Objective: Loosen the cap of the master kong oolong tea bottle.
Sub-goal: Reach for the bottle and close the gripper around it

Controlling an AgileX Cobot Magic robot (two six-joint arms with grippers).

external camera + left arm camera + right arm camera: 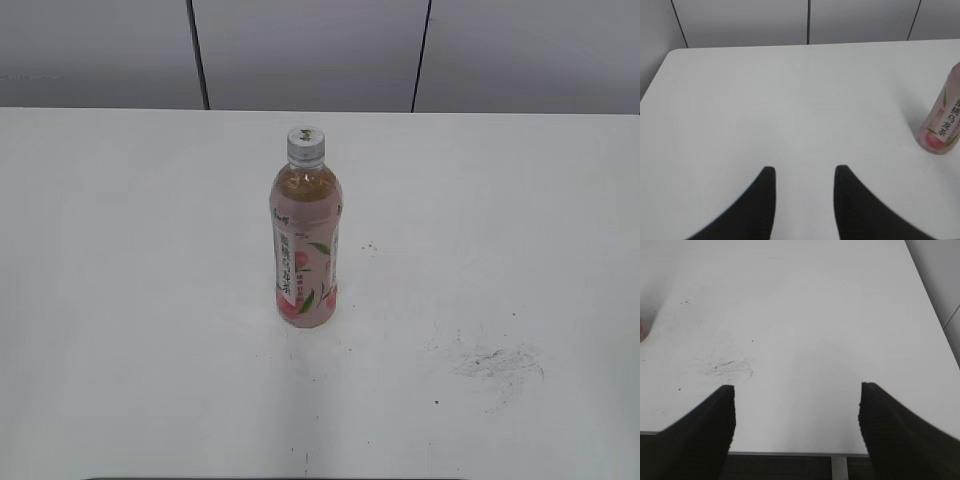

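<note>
Exterior view shows the master kong oolong tea bottle [305, 243] upright mid-table [120, 300], its cap [306, 146] still seated, so both arms have room to approach. Left gripper [804, 200], fingers apart and empty, has the bottle at two o'clock; right gripper [796, 427] is spread wider, the bottle base barely showing at ten o'clock.

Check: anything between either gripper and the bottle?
Nothing visible. Bare table lies between the open left gripper, the open right gripper and the upright bottle; only scuff marks there.
</note>
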